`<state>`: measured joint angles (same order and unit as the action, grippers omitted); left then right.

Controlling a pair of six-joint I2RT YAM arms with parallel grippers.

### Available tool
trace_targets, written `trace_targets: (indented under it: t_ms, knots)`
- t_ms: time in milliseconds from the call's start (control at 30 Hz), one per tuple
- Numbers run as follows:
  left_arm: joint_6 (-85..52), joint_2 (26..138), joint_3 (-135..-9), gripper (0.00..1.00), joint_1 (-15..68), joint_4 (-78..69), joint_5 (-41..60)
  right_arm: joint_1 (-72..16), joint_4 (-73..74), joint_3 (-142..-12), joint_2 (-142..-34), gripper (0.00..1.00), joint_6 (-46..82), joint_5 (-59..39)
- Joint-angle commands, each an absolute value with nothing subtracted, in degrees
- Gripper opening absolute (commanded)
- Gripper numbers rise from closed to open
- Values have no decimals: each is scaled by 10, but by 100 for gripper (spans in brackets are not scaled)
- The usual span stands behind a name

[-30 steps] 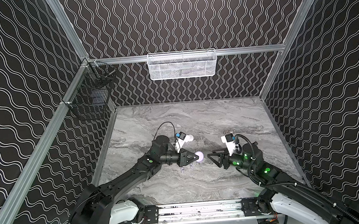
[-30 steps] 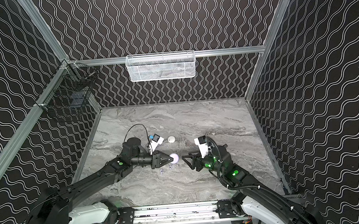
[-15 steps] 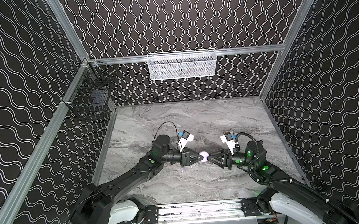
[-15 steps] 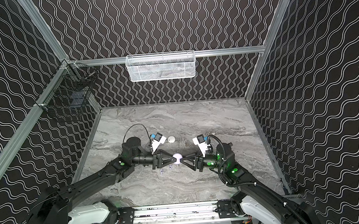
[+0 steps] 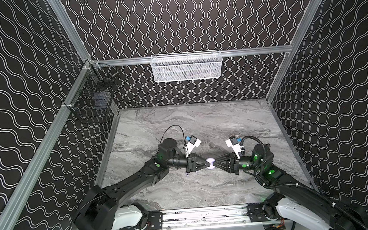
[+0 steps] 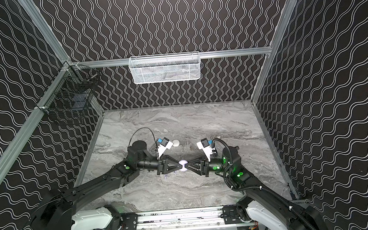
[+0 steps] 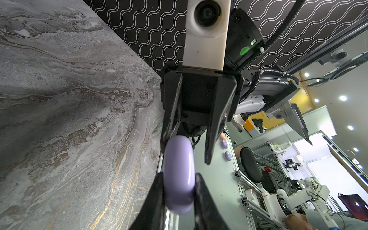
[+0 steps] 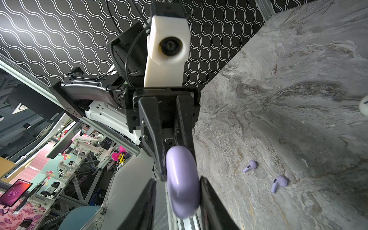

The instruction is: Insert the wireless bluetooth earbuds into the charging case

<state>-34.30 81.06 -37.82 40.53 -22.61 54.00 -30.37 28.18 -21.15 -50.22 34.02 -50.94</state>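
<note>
Right claw has moved in, spread astride the lavender charging case that left claw pinches. Likely step: opening it; next, clamp and pry.

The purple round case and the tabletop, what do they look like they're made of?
The purple case looks like smooth, glossy moulded plastic: soft highlights curve along its rounded rim. The tabletop looks like grey marble with brownish-gold veins, matte to faintly polished; it could equally be a marble-print laminate, which these views cannot settle.
</note>
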Motion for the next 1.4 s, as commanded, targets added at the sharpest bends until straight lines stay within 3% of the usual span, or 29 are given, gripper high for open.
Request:
trace_targets:
  t_ms: [0, 667, 800, 1033, 1367]
  knots:
    - [-342, 814, -384, 6, 406, -240, 534, -305, 316, -214, -503, 37, 346, -533]
    - [-339, 816, -384, 7, 406, -235, 530, -305, 390, -198, -527, 24, 391, -556]
    - [-345, 812, -382, 14, 406, -245, 530, -305, 396, -194, -525, 21, 398, -554]
    - [-341, 791, -377, 38, 406, -243, 515, -305, 350, -204, -519, 19, 402, -521]
    - [-378, 771, -342, 43, 407, -323, 508, -305, 361, -198, -508, 16, 450, -468]
